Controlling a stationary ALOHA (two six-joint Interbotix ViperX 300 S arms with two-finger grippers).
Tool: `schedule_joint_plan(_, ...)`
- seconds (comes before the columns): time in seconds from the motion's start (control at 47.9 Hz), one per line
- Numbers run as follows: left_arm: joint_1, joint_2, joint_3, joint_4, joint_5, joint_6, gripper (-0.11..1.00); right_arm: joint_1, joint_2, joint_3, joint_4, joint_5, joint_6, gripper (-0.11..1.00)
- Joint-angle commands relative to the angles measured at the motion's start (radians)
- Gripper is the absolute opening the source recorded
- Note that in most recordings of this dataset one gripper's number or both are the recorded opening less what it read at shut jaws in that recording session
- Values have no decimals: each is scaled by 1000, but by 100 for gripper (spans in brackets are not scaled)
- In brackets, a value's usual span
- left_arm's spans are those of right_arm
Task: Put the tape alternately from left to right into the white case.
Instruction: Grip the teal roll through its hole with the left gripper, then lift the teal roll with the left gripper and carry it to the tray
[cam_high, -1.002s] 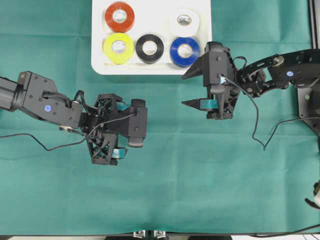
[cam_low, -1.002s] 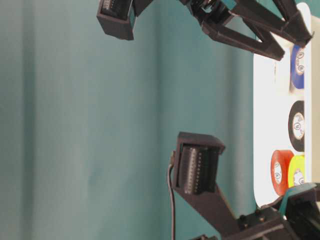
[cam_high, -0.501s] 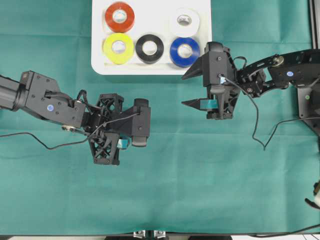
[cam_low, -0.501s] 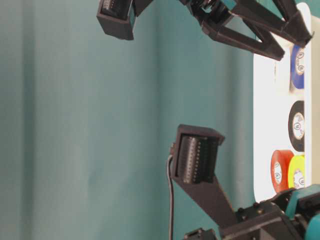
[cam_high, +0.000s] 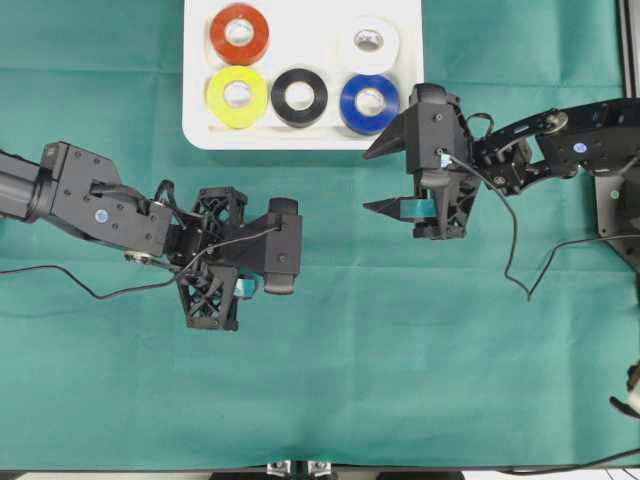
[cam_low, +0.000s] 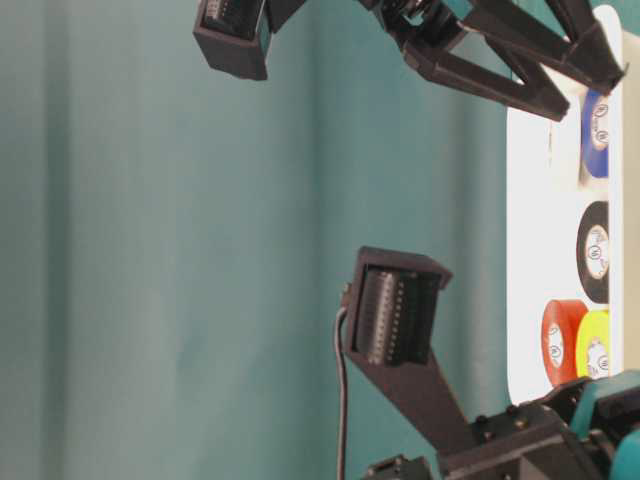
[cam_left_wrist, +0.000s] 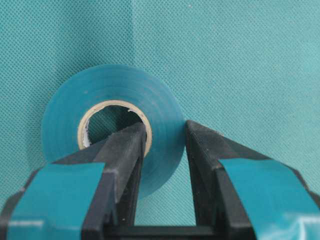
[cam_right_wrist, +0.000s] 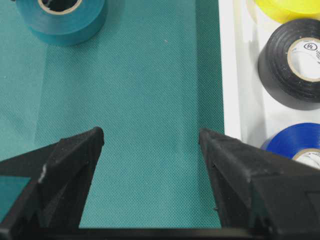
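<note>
left gripper (cam_left_wrist: 162, 150) clamped across the wall of the teal-green doughnut-shaped tape roll (cam_left_wrist: 112, 125) lying on green cloth (cam_high: 420, 360) | right gripper (cam_right_wrist: 150, 142) spread, empty | roll probably light, stiff, smooth-sided; wall pinch suits | white shallow plastic case (cam_high: 310, 137) holds five rolls

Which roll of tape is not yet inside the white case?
The teal-green roll. It lies on the green cloth, gripped by the left pincer, while the red, yellow, black, blue and white rolls sit in the white case.
</note>
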Motion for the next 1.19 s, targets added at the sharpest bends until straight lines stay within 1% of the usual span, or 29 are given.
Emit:
schedule_joint_plan(0.0, -3, -25, -20, 3, -3, 2, -4, 2, -17, -8, -3, -6, 0, 82)
schedule_joint_plan(0.313, -2, -87, -31, 5, 0, 9, -4, 3, -18, -8, -3, -5, 0, 82)
schedule_joint_plan(0.606, -3, -167, -34, 5, 52, 32, -4, 3, -17, -8, -3, -6, 0, 82)
schedule_joint_plan(0.898, 8, -179, -35, 6, 58, 37, -4, 3, -17, -8, -3, -6, 0, 82)
schedule_joint_plan(1.002, 26, -186, -35, 6, 58, 67, -4, 3, -18, -8, -3, -6, 0, 82)
schedule_joint_plan(1.169, 87, -209, -35, 5, 66, 167, -4, 2, -18, -8, -3, -6, 0, 82)
